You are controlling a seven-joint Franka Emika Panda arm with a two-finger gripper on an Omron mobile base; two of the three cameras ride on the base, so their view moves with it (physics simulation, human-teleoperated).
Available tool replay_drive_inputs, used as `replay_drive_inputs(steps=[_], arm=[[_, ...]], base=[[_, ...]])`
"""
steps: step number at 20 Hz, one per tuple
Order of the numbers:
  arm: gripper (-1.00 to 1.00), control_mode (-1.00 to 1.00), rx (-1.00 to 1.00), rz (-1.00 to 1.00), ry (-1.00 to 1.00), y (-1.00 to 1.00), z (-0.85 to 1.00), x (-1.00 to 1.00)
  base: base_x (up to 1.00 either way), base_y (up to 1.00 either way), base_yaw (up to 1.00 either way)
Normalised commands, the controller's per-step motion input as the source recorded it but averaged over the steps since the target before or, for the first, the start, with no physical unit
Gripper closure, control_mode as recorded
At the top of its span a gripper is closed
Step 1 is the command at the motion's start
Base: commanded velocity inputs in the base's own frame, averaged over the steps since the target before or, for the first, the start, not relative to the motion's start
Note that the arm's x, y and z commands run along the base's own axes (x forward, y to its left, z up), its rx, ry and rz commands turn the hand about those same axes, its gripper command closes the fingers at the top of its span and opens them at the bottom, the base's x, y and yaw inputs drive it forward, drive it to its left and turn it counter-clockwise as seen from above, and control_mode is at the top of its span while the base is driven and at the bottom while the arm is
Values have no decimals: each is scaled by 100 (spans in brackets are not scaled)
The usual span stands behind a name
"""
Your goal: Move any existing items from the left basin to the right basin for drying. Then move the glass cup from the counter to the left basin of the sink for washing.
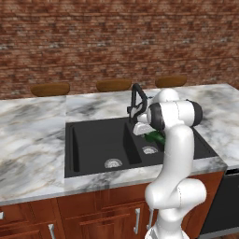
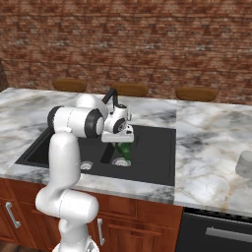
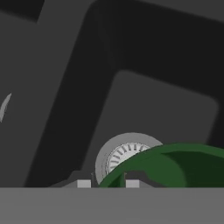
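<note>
On the counter [image 1: 32,135]: sink [image 1: 70,154], matte black, two basins, steep walls, faucet [image 1: 137,100] at divider crowding the lift path. Right basin [image 2: 152,152]: open floor around drain [image 3: 124,155]. Hand [image 2: 120,143]: clamped on green item [image 2: 124,151], hanging above right basin. Item: glossy, tapered, probably light, stiff, slippery; best gripped mid-body. Glass cup [image 2: 244,164]: on counter, well right, likely fragile.

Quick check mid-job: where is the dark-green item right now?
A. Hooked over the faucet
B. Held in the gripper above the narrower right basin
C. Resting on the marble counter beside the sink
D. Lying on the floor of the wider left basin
B: the gripper is shut on the green item, which hangs over the right basin, near its silver drain.
</note>
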Motion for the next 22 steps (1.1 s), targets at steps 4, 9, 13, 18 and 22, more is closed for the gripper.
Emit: replay_drive_inputs(steps=[4, 9, 13, 18, 22], arm=[[100, -100, 0, 0, 0, 0, -32, -22], [100, -100, 0, 0, 0, -8, -27, -34], [100, -100, 0, 0, 0, -11, -26, -40], [100, -100, 0, 0, 0, -13, -26, -49], [100, -100, 0, 0, 0, -10, -28, -45]], base=[[0, 0, 0], [0, 0, 0], [0, 0, 0], [0, 0, 0], [0, 0, 0]])
